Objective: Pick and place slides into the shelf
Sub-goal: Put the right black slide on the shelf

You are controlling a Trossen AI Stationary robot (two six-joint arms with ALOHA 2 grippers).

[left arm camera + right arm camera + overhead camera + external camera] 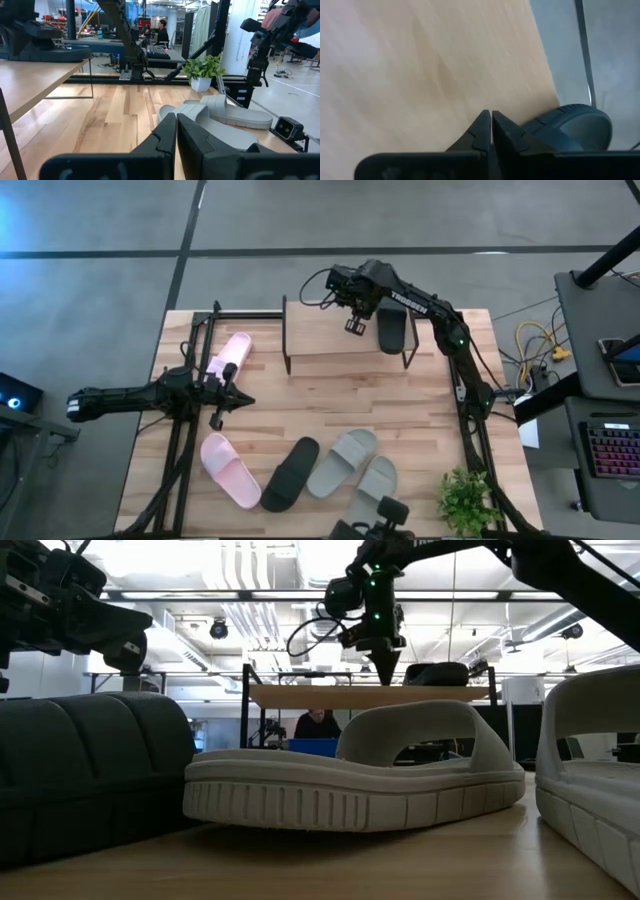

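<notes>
Nearest my low camera is a grey-green slide (350, 780), lying sole-down across the middle of the picture; a black slide (90, 775) bulks at nine o'clock and the second grey-green slide (590, 770) at three o'clock, so between them they block most of the table; over the first strap I see the shelf (370, 695) and the right gripper (385, 665) pointing down just above its top board, a dark slide (437, 673) lying on the board beside it.

From the high view, the shelf (345, 330) stands at twelve o'clock on the table (320, 395); the right gripper (355, 326) hangs over its board, and the black slide on the shelf (392, 330) lies just at its three o'clock; the left gripper (218, 418) waits at nine o'clock, beside one pink slide (230, 357); the other pink slide (230, 469), a black slide (291, 472) and the two grey-green slides (342, 461) (372, 486) lie in a row at six o'clock; a potted plant (466, 500) sits at five o'clock.

In the left wrist view, my fingers (165, 137) are pressed together on nothing; a grey-green slide (225, 112) and the plant (202, 72) lie ahead.

In the right wrist view, the fingers (482, 132) are together and empty over the board (420, 65); the black slide's end (570, 127) lies close by.
</notes>
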